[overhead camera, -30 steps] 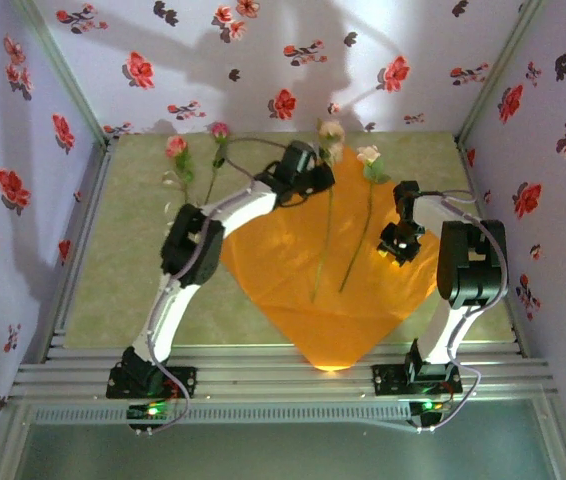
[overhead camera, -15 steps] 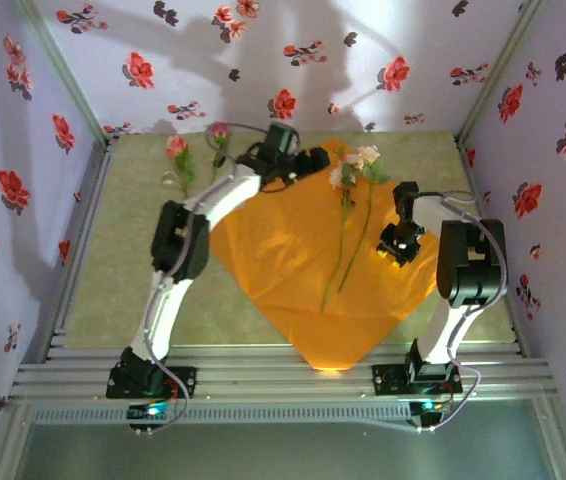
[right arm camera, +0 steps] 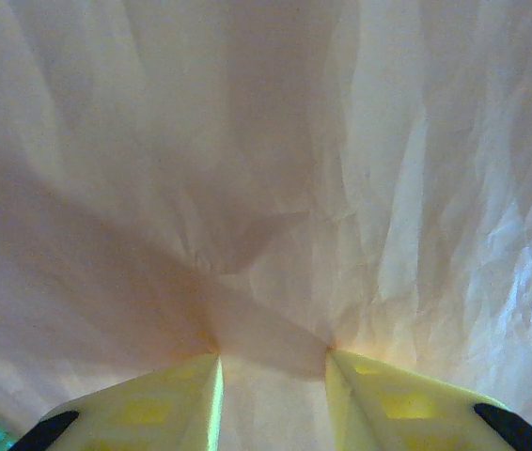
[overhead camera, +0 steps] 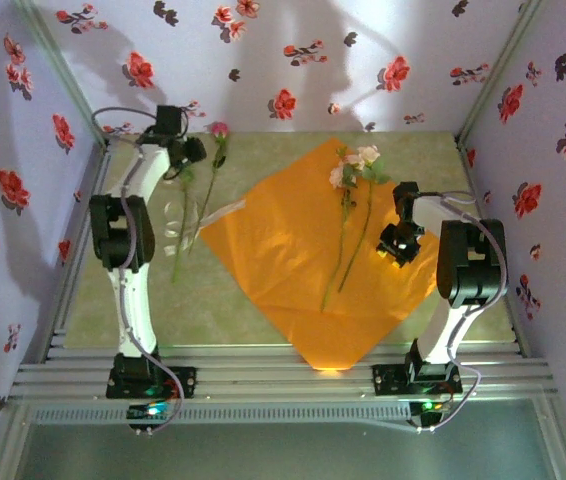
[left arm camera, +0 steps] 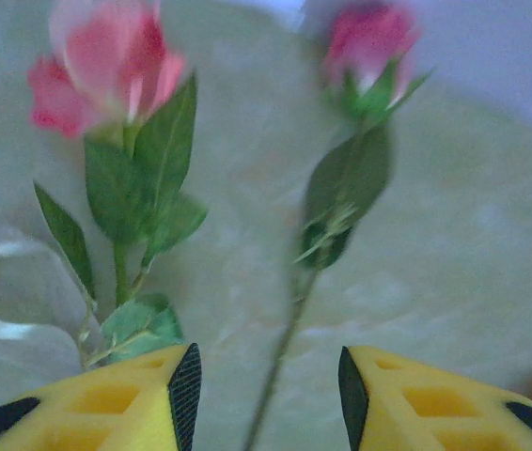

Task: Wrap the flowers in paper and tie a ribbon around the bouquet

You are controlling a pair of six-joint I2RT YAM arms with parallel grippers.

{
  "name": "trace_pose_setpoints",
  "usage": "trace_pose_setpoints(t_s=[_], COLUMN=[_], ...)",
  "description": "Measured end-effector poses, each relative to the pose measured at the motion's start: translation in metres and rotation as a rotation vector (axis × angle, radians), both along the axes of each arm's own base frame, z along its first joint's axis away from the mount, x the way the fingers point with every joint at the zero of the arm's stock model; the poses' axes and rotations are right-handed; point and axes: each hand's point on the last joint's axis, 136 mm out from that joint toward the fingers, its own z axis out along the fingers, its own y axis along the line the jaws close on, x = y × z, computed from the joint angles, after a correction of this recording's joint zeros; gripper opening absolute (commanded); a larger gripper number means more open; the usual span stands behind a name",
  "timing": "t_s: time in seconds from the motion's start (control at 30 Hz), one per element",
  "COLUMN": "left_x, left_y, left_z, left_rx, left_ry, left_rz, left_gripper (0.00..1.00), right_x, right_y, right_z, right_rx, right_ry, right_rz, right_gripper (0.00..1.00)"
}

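From above and behind the near edge, the top camera takes in the whole table (overhead camera: 223, 310). Each wrist camera looks close, left at the far-left flowers (left arm camera: 116, 85), right at the paper (right arm camera: 275, 188), both shared with the top view

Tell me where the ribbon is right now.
In the top view, the ribbon lies on the table at the left, by the paper's left corner and beside the pink flower stems.
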Motion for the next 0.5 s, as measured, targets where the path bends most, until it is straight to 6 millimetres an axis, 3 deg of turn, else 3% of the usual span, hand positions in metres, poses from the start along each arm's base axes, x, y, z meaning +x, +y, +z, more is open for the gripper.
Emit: trace_pose_setpoints(t_s=[0.1,0.17,0.5], left_x=[-0.01,-0.015,-0.003], left_y=[-0.001,0.001,0.026], left_z=[-0.042,-0.052,-0.031], left_rx=[0.082,0.126,0.259], left_ry=[0.094,0.126,0.086], left_rz=[-0.014,-0.019,0.029], left_gripper=[0.48,0.47,0.59], right_x=[0.0,0.0,-0.001], right_y=[0.0,0.0,0.0], right_z=[0.0,0.001,0.001], right_rx=[0.0,0.0,0.0], right_ry=[0.0,0.0,0.006], right_rz=[0.001,0.0,0.0], right_gripper=[0.36,0.36,0.36])
